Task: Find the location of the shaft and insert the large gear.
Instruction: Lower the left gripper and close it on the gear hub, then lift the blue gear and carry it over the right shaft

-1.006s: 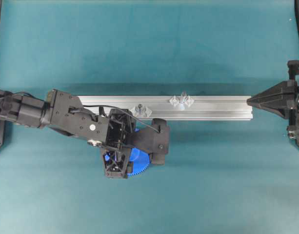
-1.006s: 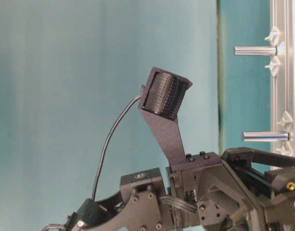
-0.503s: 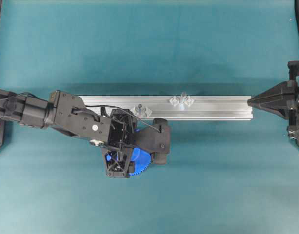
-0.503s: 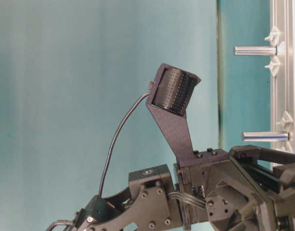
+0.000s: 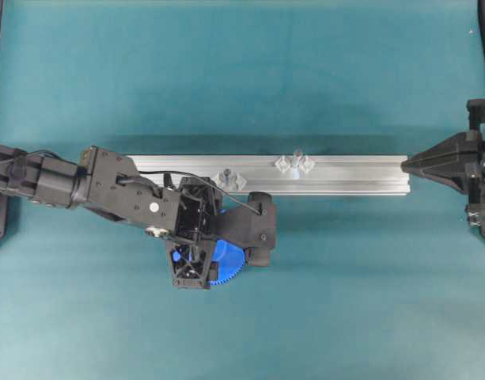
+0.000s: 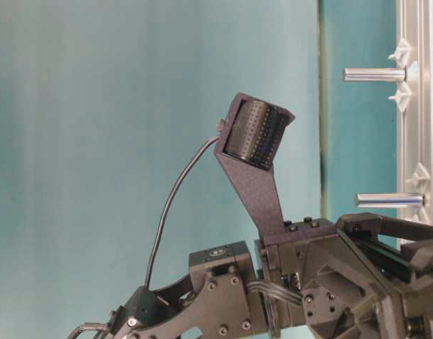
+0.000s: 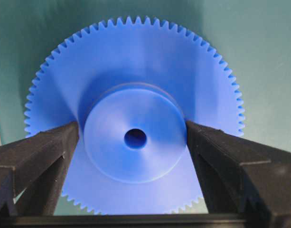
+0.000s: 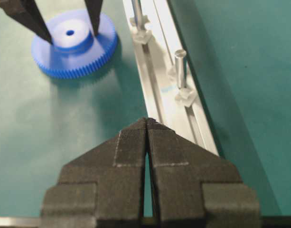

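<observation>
The large gear is a flat bright blue disc with fine teeth all round its rim, a raised round hub in the middle and a small hole through the centre. It lies flat on the teal table, on the near side of the aluminium rail, and in the overhead view it is mostly hidden under the left arm, with only a blue toothed arc showing.

The shaft is a slim grey metal pin standing upright on the rail, with clear faceted blocks at its foot. A second pin stands further along the rail, closer to the gear.

The left gripper reaches in from the left and points down over the gear. Its two black fingers are spread wide, one on each side of the hub; whether they touch the hub I cannot tell.

The right gripper sits at the right end of the rail, level with it and pointing along it. Its fingers are pressed together with only a thin seam between them, pinching nothing.
</observation>
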### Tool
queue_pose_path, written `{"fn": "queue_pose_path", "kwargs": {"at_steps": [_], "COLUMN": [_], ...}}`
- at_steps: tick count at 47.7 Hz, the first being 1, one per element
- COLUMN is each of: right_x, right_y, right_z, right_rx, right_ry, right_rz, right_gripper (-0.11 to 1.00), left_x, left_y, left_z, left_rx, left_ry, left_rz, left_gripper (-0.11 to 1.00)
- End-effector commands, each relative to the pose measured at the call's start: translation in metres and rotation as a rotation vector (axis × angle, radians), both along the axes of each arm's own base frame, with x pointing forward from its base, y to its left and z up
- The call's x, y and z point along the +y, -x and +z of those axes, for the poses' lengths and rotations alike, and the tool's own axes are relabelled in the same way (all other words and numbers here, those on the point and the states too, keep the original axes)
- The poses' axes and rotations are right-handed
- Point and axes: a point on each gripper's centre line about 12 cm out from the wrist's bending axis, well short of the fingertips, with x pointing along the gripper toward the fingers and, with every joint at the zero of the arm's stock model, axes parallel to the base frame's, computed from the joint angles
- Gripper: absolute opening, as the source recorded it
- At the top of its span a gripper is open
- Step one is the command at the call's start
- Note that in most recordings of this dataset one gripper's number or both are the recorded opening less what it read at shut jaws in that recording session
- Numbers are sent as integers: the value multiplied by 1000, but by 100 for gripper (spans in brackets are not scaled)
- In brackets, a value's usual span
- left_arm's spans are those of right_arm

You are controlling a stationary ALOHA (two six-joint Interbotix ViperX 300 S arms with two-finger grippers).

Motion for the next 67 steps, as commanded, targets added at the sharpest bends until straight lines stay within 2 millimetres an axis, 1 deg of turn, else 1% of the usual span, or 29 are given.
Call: {"fn": "queue_pose_path", "kwargs": {"at_steps": [1,8,11,15,16,35,50,53,61,67], "right_x": [-1,0,-1,-1,-1,0,0,0,0,0], "right_y": [-2,-2,-2,-2,-2,0,0,1,1,1], "right_z": [4,3,4,4,4,5,5,5,5,5], "right_rx": [-13,-10,-13,-13,-13,-22,-28,-25,-25,-25], "right_ry": [-4,-5,-4,-4,-6,-5,-4,-4,-4,-4], "right_rz": [-4,-4,-4,-4,-5,-5,-5,-5,-5,-5], "right_gripper": [-1,-1,-1,-1,-1,-1,-1,-1,-1,-1], "left_x": [0,0,-1,-1,-1,-1,-2,-2,-2,-2], "left_y": [-5,-4,-3,-3,-3,-4,-10,-11,-15,-13], "left_z": [10,9,9,10,10,13,24,29,49,60], "left_rx": [-32,-28,-23,-22,-23,-29,-63,-75,-116,-95], "left_ry": [2,1,1,1,1,0,1,3,8,3], "left_rz": [0,0,-2,-2,-2,-7,-15,-15,-14,-16], "left_gripper": [93,88,83,72,71,71,71,71,71,71]}}
